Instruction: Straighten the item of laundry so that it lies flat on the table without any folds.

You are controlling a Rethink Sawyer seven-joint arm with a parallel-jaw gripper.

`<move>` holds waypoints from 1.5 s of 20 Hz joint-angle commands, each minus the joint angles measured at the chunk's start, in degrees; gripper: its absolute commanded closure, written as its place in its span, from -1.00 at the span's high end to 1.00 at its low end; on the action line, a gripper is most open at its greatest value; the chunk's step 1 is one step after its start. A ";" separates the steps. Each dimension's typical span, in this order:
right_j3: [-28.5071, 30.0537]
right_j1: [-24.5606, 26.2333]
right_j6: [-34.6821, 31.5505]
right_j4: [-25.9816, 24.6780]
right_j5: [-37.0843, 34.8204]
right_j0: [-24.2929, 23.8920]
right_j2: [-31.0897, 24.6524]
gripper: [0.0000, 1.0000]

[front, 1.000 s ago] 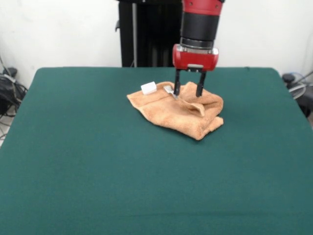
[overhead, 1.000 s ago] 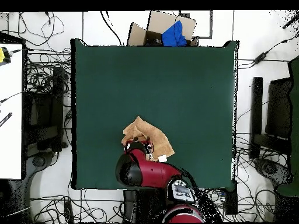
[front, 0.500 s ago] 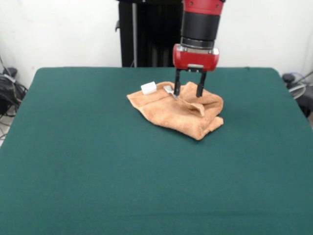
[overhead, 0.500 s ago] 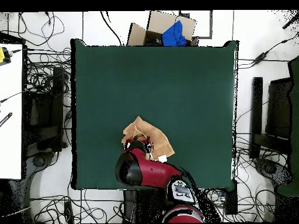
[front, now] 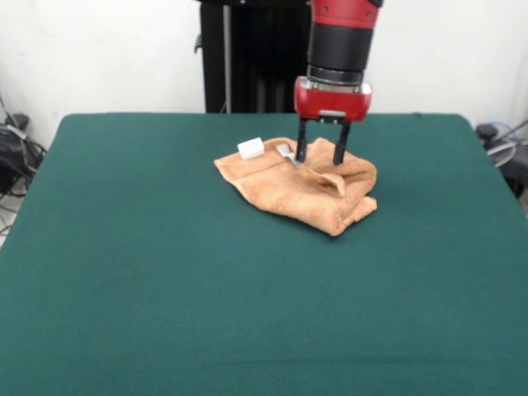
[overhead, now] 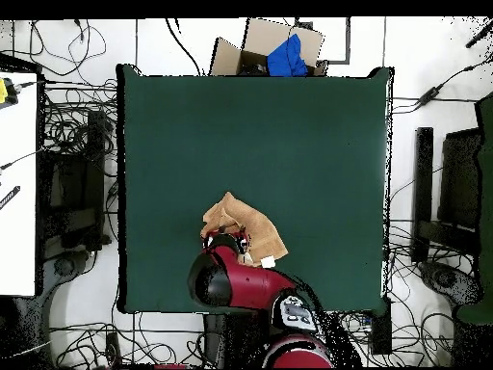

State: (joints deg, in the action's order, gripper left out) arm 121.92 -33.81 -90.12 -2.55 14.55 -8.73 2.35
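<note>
The item of laundry (front: 301, 190), a peach-orange towel, lies crumpled and folded over itself on the far half of the green table (front: 165, 280). Its small white tag (front: 251, 148) sticks up at the far left corner. My gripper (front: 320, 157) hangs straight down over the towel's far edge. It is open, and its two black fingers (front: 301, 149) reach down to the raised fold without pinching cloth. In the overhead view the towel (overhead: 241, 224) shows just above the red arm (overhead: 226, 279), which hides the gripper; the tag (overhead: 268, 261) lies at the towel's lower right.
A cardboard box (overhead: 274, 48) with blue cloth in it sits on the floor beyond the table's edge opposite the robot. Cables cover the floor on all sides. Wide green tabletop (overhead: 289, 145) surrounds the towel.
The arm has edged slightly to the right in the front view. The towel has not moved and the gripper stays open.
</note>
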 commanded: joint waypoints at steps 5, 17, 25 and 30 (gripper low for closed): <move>-4.37 3.72 -11.58 3.69 -1.47 2.23 -1.37 1.00; -5.87 2.84 -9.22 3.56 -5.26 3.28 1.34 1.00; -6.24 0.44 -7.31 1.70 -7.81 1.92 2.56 1.00; -4.74 -2.95 -7.01 1.15 -10.79 2.00 3.32 1.00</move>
State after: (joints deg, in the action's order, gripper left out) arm 120.40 -34.75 -90.12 -2.45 11.19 -6.65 4.62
